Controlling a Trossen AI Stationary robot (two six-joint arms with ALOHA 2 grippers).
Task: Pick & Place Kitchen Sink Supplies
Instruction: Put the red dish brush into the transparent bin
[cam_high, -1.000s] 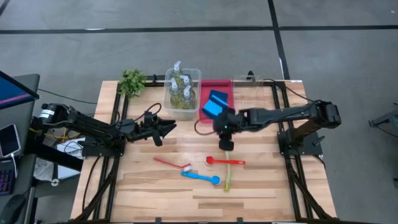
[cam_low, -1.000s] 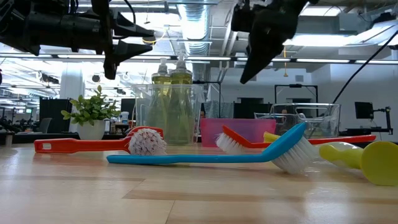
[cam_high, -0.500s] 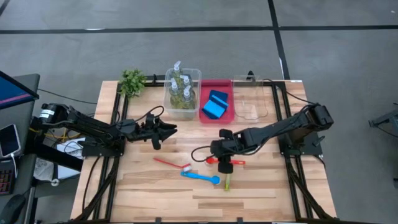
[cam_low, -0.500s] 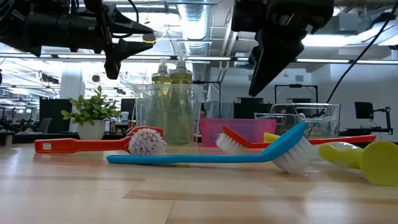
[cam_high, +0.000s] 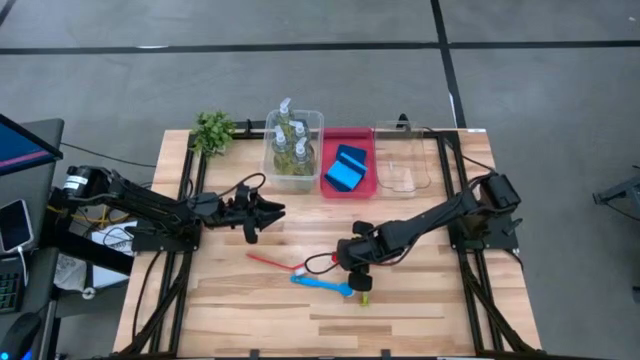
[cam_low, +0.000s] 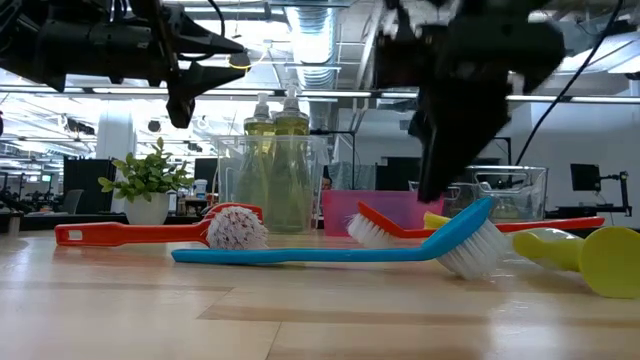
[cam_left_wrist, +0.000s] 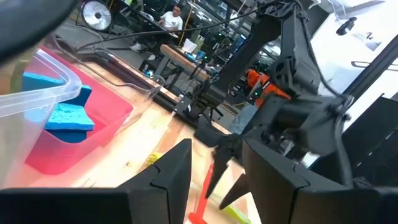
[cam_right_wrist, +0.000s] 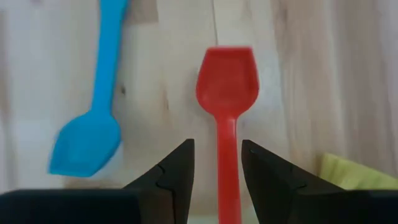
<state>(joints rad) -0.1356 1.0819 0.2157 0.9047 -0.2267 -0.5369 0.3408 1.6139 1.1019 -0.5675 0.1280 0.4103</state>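
Two grippers: right gripper (cam_high: 358, 272) low over red brush (cam_right_wrist: 227, 118), fingers parted astride its handle, beside blue brush (cam_high: 322, 285); left gripper (cam_high: 268, 210) released, near soap-bottle tub (cam_high: 294, 181).

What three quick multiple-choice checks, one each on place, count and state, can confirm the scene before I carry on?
1. Where do the blue sponges lie?
A. in the red tray
B. on the bare table
C. in the tub with the soap bottles

2. How many long-handled brushes lie on the table?
A. two
B. four
C. six

3. What is the state of the right pincer?
A. shut on the blue brush
B. open, over a red brush handle
C. holding a sponge

Answers:
1. A: the blue sponges sit inside the red tray.
2. B: the low view shows a red brush, a blue brush, a second red brush and a yellow-green brush.
3. B: the right pincer has its fingers apart on either side of a red handle.
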